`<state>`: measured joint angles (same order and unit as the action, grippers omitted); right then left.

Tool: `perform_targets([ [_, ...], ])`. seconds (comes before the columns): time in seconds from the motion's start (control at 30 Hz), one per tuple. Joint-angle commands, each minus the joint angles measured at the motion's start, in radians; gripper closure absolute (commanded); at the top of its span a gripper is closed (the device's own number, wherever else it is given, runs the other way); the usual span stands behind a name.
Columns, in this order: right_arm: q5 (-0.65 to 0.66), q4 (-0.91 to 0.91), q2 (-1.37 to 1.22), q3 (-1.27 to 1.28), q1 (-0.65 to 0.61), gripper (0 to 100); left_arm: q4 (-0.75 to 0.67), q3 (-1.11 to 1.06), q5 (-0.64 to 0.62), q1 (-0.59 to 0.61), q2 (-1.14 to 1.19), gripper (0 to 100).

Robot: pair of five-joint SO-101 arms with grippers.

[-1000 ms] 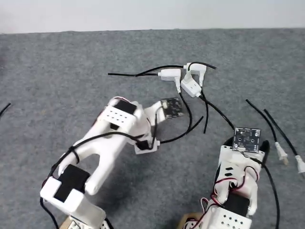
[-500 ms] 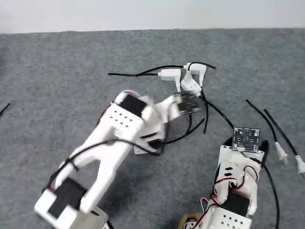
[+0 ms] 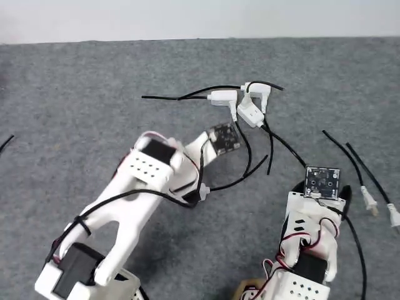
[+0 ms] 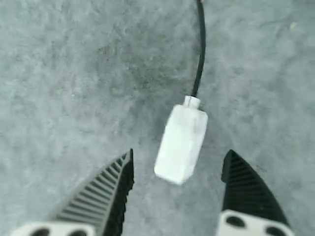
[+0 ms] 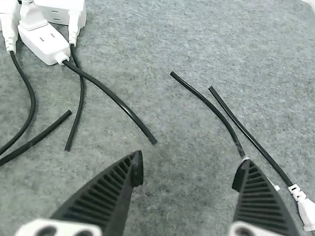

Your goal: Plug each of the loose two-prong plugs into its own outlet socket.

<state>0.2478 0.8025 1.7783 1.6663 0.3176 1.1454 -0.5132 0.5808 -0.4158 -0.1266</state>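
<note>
A small white block [image 4: 181,143] on the end of a black cord lies on the grey carpet between the fingers of my left gripper [image 4: 180,153], which is open just above it. In the high view the same white block [image 3: 201,195] peeks out beside the left arm [image 3: 153,165]. Three white outlet sockets [image 3: 251,112] cluster at the back centre. Two loose two-prong plugs [image 3: 370,205] lie at the far right. My right gripper [image 5: 191,160] hangs open over bare carpet, with one plug [image 5: 301,199] beside a finger and a socket [image 5: 43,38] farther off.
Black cords [image 3: 269,147] loop across the carpet between the sockets and both arms. Two more cords [image 5: 211,110] run toward the loose plugs. The right arm [image 3: 312,237] stands at the front right. A pale wall edge [image 3: 200,19] bounds the carpet's far side.
The left arm has risen a little and shifted slightly, staying over the white block. The right arm has stayed still.
</note>
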Motion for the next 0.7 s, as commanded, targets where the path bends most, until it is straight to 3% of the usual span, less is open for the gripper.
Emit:
perform_targets([
  [0.0,0.015,0.007,0.022,0.017,-0.027,70.7,-0.242,-0.125,0.031,0.011,0.029,73],
  [0.23,0.051,0.01,0.021,0.017,-0.068,70.7,-0.313,-0.005,0.049,0.054,0.25,73],
  [0.47,0.057,0.01,0.021,0.017,-0.07,70.7,-0.101,0.255,0.11,0.083,0.371,73],
  [0.67,0.063,0.012,0.021,0.017,-0.093,70.7,-0.034,0.325,0.112,0.083,0.37,73],
])
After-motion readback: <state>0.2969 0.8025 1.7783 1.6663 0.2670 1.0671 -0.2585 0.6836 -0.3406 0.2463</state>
